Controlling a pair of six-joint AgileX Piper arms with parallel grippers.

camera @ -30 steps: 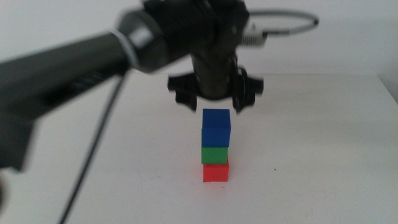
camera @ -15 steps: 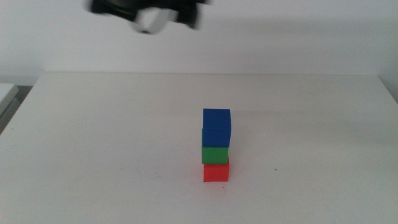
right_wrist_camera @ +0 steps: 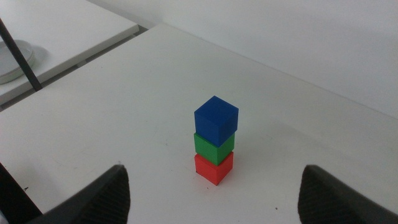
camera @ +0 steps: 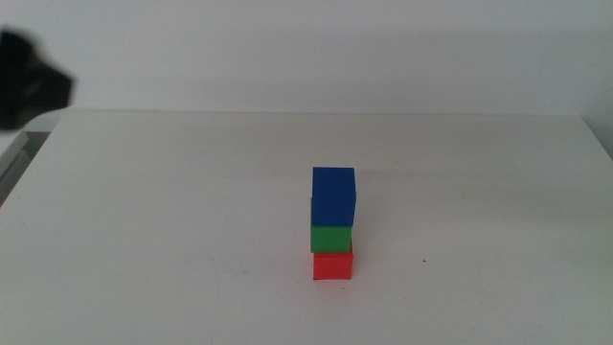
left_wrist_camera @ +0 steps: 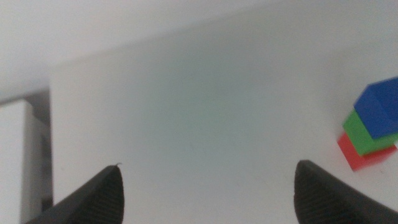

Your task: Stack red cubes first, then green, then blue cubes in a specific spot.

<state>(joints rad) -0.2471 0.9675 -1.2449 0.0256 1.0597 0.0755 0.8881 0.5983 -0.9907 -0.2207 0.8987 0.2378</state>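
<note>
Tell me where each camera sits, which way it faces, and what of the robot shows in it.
Middle: looks forward and down at the table; blurred dark arm part at left edge.
Left wrist: left gripper, jaws open, stack off to the side.
Right wrist: right gripper, jaws open, facing the stack.
All share blue cube on green cube on red cube.

Soft, even, bright light fills all three views, washing the white table (camera: pixel 192 211) pale with almost no glare and only a faint shadow at the base of the cube stack (camera: pixel 332 223). The left wrist view is hazy and out of focus. A dark blurred shape (camera: pixel 29 81) smears the middle view's left edge.
</note>
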